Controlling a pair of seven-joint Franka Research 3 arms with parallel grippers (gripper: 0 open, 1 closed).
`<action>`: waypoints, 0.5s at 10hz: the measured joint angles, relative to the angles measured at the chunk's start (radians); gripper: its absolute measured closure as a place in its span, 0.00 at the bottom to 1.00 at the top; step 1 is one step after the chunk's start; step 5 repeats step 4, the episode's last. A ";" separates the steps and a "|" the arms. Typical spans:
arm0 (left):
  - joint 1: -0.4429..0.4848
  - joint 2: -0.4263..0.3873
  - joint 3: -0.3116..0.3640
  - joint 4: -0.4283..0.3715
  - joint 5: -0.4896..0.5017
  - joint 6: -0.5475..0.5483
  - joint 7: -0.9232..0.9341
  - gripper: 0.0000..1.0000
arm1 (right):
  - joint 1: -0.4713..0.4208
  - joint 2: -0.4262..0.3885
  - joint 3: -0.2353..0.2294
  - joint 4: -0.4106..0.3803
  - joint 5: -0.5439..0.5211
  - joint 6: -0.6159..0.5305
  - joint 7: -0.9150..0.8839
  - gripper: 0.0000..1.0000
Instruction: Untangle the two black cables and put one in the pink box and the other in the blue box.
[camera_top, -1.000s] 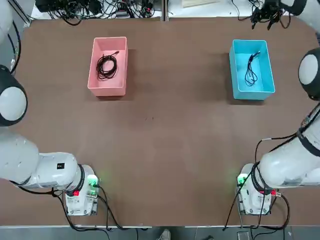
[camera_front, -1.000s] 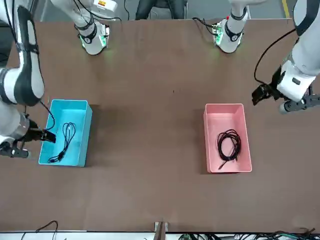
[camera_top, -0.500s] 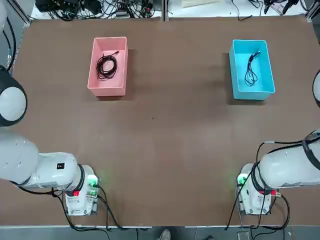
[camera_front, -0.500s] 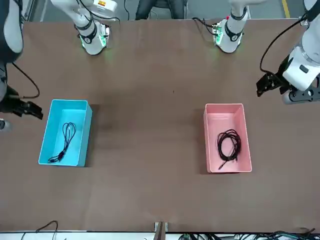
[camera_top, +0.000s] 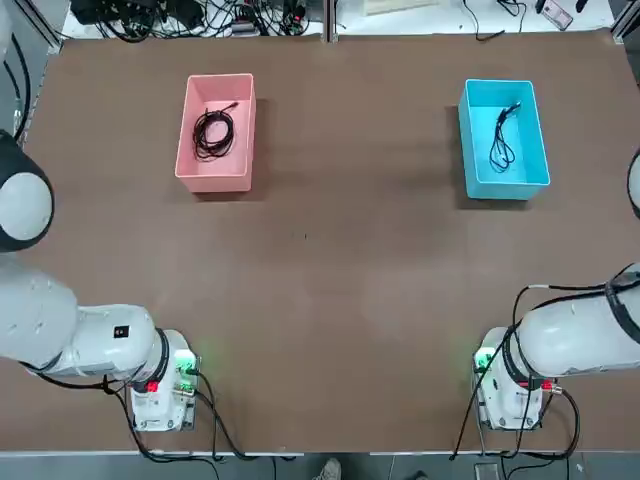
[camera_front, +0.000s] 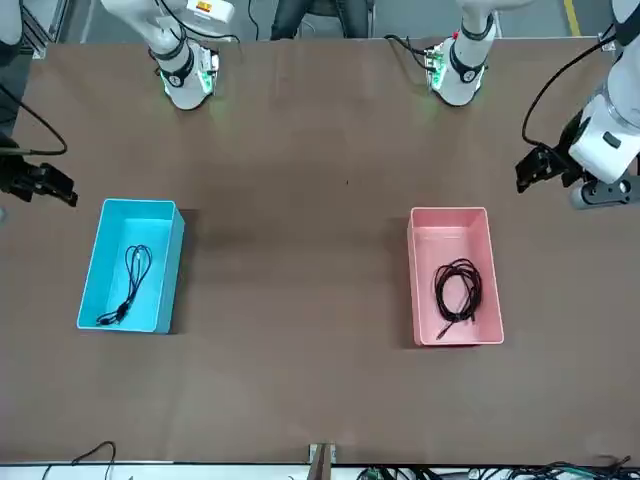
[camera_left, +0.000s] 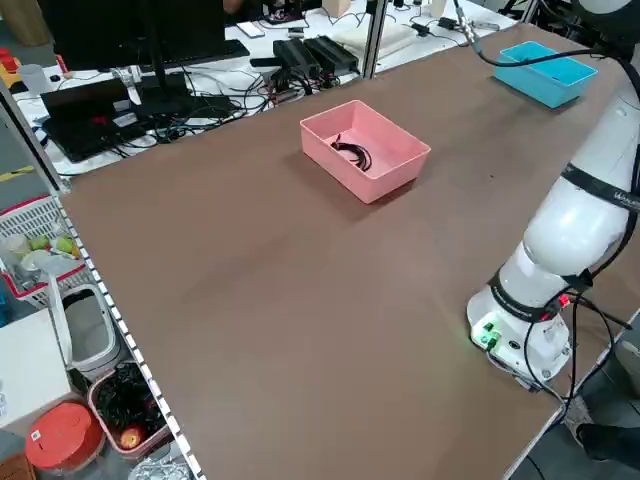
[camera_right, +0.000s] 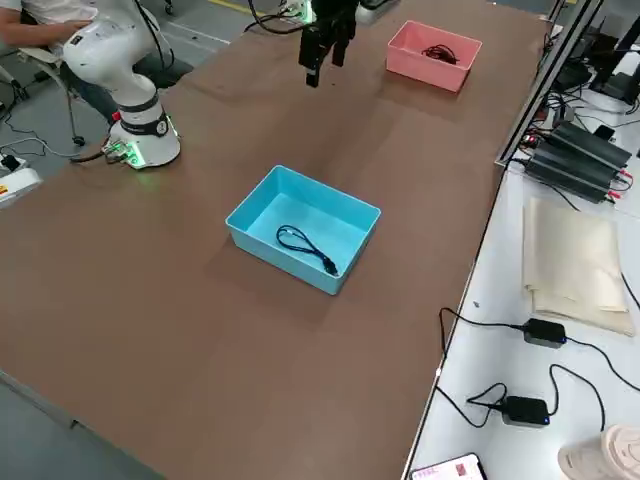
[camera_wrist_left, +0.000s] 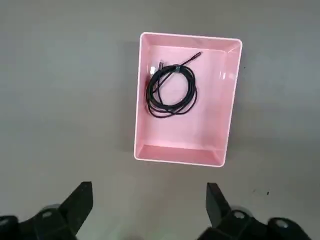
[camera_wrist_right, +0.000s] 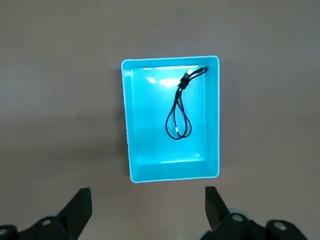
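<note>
Brown bench (camera_top: 330, 300): one cable (camera_top: 212, 132) coiled in pink box (camera_top: 215, 172), other cable (camera_top: 501, 140) in blue box (camera_top: 505, 185). Left hand (camera_front: 540, 170) and right hand (camera_front: 35, 185) both wide, empty; we judge sorting done, so retreat high, clear of the boxes

Two white arms with rounded, glossy shells rise from round white bases, the left arm's base (camera_top: 160, 385) at the lower left of the top view, the right arm's base (camera_top: 510, 385) at the lower right. Each base carries a green glowing light and small red fittings. Black bands ring the joints, and thin black cables loop from the bases and along the links. The left gripper (camera_wrist_left: 149, 210) and right gripper (camera_wrist_right: 147, 212) have black, wedge-shaped fingers on grey mounts.
</note>
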 joint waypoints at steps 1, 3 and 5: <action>0.009 0.000 0.000 0.005 0.000 -0.002 0.000 0.00 | 0.000 -0.002 0.000 0.000 0.000 -0.001 0.000 0.00; 0.019 0.000 0.000 0.006 0.000 -0.015 0.014 0.00 | 0.000 -0.003 0.000 0.000 0.000 -0.001 0.000 0.00; 0.019 0.000 -0.002 0.006 0.000 -0.019 0.018 0.00 | 0.000 -0.003 0.000 0.000 0.000 -0.001 0.000 0.00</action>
